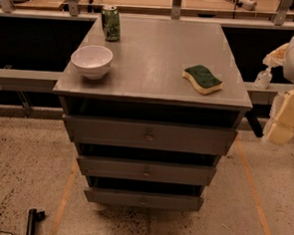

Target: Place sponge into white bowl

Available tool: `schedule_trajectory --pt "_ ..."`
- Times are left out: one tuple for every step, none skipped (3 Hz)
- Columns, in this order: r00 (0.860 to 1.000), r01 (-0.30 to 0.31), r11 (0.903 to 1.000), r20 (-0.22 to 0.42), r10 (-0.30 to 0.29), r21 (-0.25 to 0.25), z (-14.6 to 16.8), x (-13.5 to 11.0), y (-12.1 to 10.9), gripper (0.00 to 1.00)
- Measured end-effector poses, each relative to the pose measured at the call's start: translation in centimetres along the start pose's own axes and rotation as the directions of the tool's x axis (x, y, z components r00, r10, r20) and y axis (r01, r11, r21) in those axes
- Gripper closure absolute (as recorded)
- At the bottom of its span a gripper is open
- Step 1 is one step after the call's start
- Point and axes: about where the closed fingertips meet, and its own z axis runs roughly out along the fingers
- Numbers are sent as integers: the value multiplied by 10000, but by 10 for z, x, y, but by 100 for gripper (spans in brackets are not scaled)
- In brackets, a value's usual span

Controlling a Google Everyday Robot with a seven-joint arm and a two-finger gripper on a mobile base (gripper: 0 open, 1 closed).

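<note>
The sponge (203,78), dark green on top over pale yellow foam, lies flat near the right front of the grey cabinet top (156,55). The white bowl (91,61) stands upright and empty near the left front corner. My gripper (285,119), pale yellow and blocky, hangs at the right edge of the view, off the cabinet's right side and above the level of its top, well right of the sponge.
A green drink can (111,23) stands at the back left of the cabinet top, behind the bowl. The cabinet has three drawers (149,134) partly pulled out. A rail and dark gap run behind it. A black object (32,221) lies on the floor at lower left.
</note>
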Motion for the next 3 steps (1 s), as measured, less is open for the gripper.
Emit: schedule_trajectory --pt "10000 0 10000 1 0 2 0 0 0 0" --pt "9950 -647 9976 784 625 257 8 -2 -21 0" --pt "9600 -1966 9799 2098 1855 334 30 -3 -61 0"
